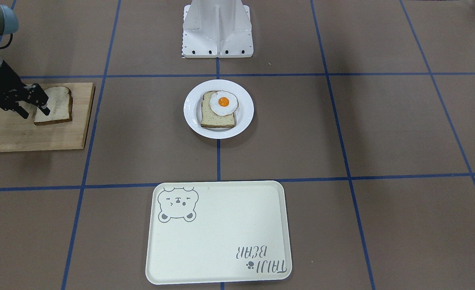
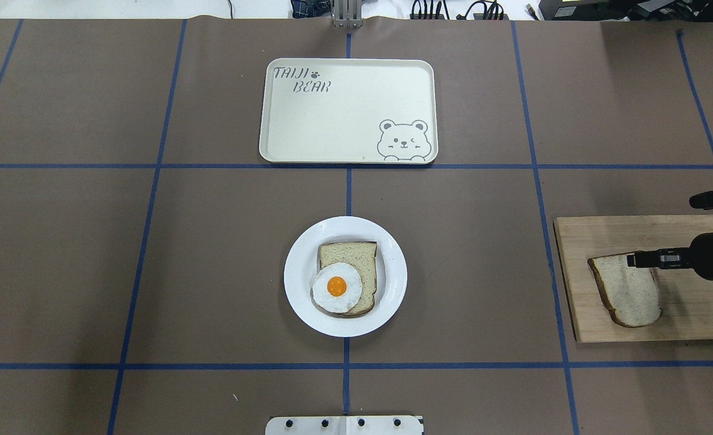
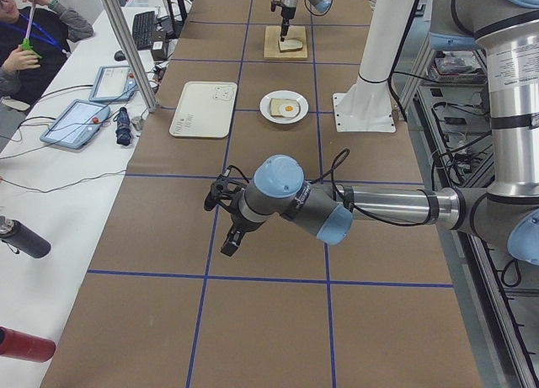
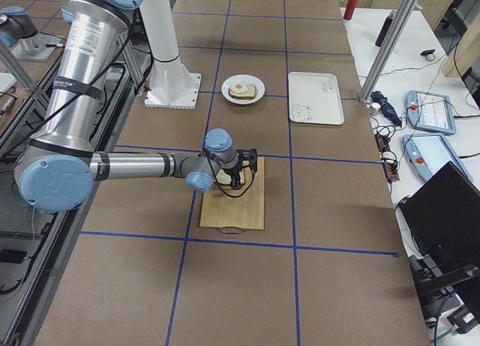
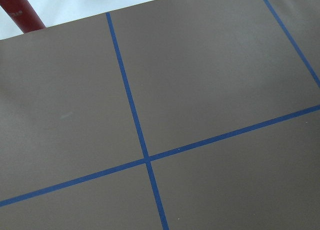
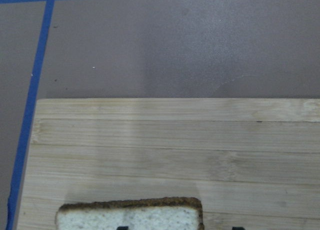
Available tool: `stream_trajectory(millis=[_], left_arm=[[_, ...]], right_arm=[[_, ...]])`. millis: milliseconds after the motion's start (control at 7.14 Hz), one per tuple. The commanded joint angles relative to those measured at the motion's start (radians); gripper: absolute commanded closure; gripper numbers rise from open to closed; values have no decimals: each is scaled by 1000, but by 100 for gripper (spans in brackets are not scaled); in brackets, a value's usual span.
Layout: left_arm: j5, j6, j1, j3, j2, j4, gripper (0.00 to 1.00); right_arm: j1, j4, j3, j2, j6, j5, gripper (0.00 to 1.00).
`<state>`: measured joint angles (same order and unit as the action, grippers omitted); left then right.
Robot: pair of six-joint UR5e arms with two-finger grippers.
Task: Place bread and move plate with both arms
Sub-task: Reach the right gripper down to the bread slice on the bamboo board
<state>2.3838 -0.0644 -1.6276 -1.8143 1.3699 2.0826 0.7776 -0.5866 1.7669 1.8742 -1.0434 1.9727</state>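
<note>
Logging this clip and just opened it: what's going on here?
The right gripper is down at the plain bread on the wooden cutting board. Its fingers are apart, one over the slice's edge, and the slice still appears to lie flat. The left gripper hangs over the table far off, touching nothing. The white plate sits mid-table holding an egg-topped slice, with the bear tray beyond it.

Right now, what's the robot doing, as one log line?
right fingers open over bread edge | bread on wooden board | plate holds egg toast | left arm far from plate, fingers unclear
</note>
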Motion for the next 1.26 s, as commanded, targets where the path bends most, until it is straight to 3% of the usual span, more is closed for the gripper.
stream_trajectory(millis=[0,140,280,840,1120], left_arm=[[0,0,0,0,0,1,2],[0,0,0,1,0,-1,2],[0,1,0,1,0,1,2],[0,1,0,1,0,-1,2],[0,1,0,1,-2,1,2]], right_arm=[[-4,1,-21,-6,23,-8,29],[-5,1,-21,-7,25,-8,40],[-6,-1,-20,-7,25,-8,60],[-32,-1,-20,-13,26,-9,62],[-35,-2,-18,-17,40,-9,100]])
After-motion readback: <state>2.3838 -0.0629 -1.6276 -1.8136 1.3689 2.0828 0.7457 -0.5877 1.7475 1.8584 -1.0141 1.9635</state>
